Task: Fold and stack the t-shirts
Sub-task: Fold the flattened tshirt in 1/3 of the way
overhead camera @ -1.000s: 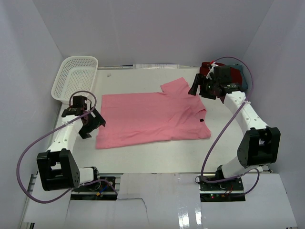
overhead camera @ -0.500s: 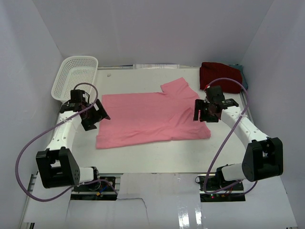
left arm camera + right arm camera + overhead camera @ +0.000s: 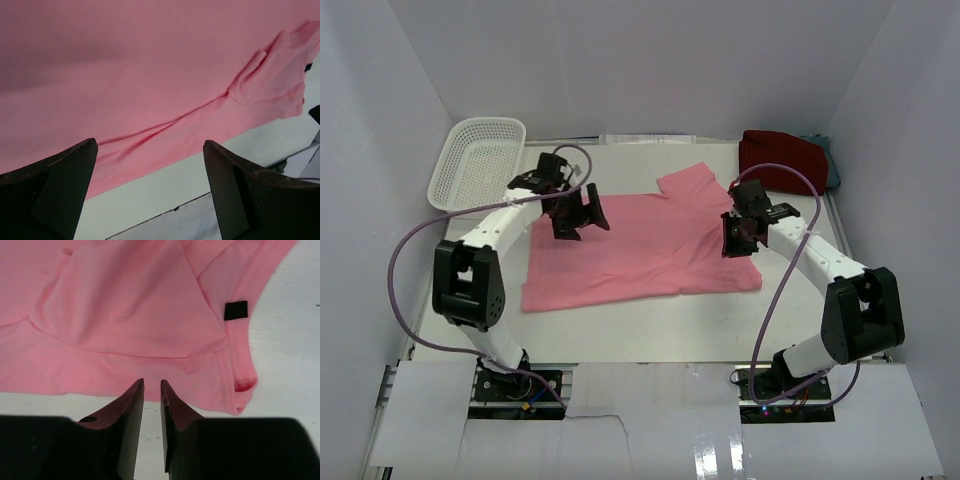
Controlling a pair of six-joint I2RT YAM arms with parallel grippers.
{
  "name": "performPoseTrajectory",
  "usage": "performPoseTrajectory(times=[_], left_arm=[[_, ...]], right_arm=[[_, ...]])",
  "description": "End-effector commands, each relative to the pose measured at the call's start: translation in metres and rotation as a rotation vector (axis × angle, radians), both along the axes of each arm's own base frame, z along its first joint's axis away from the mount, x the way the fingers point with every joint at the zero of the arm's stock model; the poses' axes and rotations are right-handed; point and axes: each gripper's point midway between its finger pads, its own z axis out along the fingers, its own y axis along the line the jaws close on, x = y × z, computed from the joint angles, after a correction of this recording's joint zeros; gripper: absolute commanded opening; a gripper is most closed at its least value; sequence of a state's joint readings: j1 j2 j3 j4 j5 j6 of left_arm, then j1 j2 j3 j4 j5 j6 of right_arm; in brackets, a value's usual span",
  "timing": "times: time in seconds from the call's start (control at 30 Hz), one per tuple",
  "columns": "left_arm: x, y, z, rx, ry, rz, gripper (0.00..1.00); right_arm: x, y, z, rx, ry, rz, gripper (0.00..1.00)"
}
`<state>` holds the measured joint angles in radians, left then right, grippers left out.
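Left hand (image 3: 580,220) spread wide above the pink t-shirt (image 3: 640,250); right hand (image 3: 152,383) narrowed to a slit, empty, at its edge.

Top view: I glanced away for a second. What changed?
Left end effector swung from the left inward over the pink shirt, open. Right end effector drew back from the red shirt to the pink one's right edge, jaws narrowing, holding nothing. Shirts and basket stayed put.

The left gripper (image 3: 582,220) is brought from beside the left edge of the pink t-shirt (image 3: 640,255) to above its far left part. The right gripper (image 3: 735,240) is carried from beyond its far right corner to its right edge, and its jaws are narrowed to a slit.
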<state>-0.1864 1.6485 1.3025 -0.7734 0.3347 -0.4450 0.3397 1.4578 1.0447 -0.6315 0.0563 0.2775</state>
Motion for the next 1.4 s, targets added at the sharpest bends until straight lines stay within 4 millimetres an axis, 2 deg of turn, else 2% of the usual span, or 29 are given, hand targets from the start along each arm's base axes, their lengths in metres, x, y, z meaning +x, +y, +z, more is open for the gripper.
performPoseTrajectory(times=[0.0, 0.03, 0.07, 0.1, 0.2, 0.3, 0.4, 0.53, 0.63, 0.77, 0.87, 1.07, 1.3, 1.37], left_arm=[[0.007, -0.054, 0.01, -0.045, -0.021, -0.129, 0.98], [0.01, -0.062, 0.011, -0.056, -0.022, -0.147, 0.98], [0.018, -0.073, 0.012, -0.075, -0.023, -0.167, 0.98], [0.016, -0.088, 0.017, -0.127, -0.017, -0.21, 0.98], [0.026, -0.116, 0.025, -0.209, -0.015, -0.268, 0.98], [0.035, -0.136, 0.034, -0.256, -0.036, -0.302, 0.95], [0.04, -0.154, 0.038, -0.307, -0.061, -0.338, 0.92], [0.046, -0.185, 0.028, -0.314, -0.074, -0.413, 0.89], [0.042, -0.207, 0.026, -0.307, -0.092, -0.468, 0.86], [0.032, -0.233, 0.011, -0.325, -0.06, -0.533, 0.79], [0.027, -0.242, 0.004, -0.315, -0.052, -0.553, 0.77], [0.025, -0.246, -0.015, -0.265, -0.04, -0.556, 0.75], [0.03, -0.245, -0.049, -0.232, -0.026, -0.557, 0.68], [0.03, -0.25, -0.046, -0.265, -0.047, -0.571, 0.67]], right_arm=[[0.016, 0.022, 0.004, 0.063, -0.047, 0.037, 0.25], [0.022, 0.025, 0.006, 0.071, -0.063, 0.035, 0.11], [0.022, 0.033, 0.007, 0.102, -0.058, 0.054, 0.08], [0.022, 0.039, 0.003, 0.124, -0.041, 0.061, 0.08], [0.03, 0.053, 0.002, 0.18, -0.048, 0.074, 0.08], [0.035, 0.063, -0.001, 0.218, -0.047, 0.078, 0.14], [0.04, 0.069, -0.009, 0.238, -0.041, 0.078, 0.14], [0.043, 0.073, -0.027, 0.246, -0.006, 0.067, 0.08], [0.043, 0.073, -0.039, 0.239, 0.02, 0.06, 0.08], [0.042, 0.071, -0.049, 0.224, 0.038, 0.047, 0.08], [0.041, 0.067, -0.052, 0.207, 0.041, 0.035, 0.08], [0.038, 0.064, -0.057, 0.192, 0.055, 0.02, 0.08], [0.035, 0.063, -0.062, 0.19, 0.072, 0.01, 0.08], [0.034, 0.063, -0.064, 0.191, 0.077, 0.009, 0.08]])
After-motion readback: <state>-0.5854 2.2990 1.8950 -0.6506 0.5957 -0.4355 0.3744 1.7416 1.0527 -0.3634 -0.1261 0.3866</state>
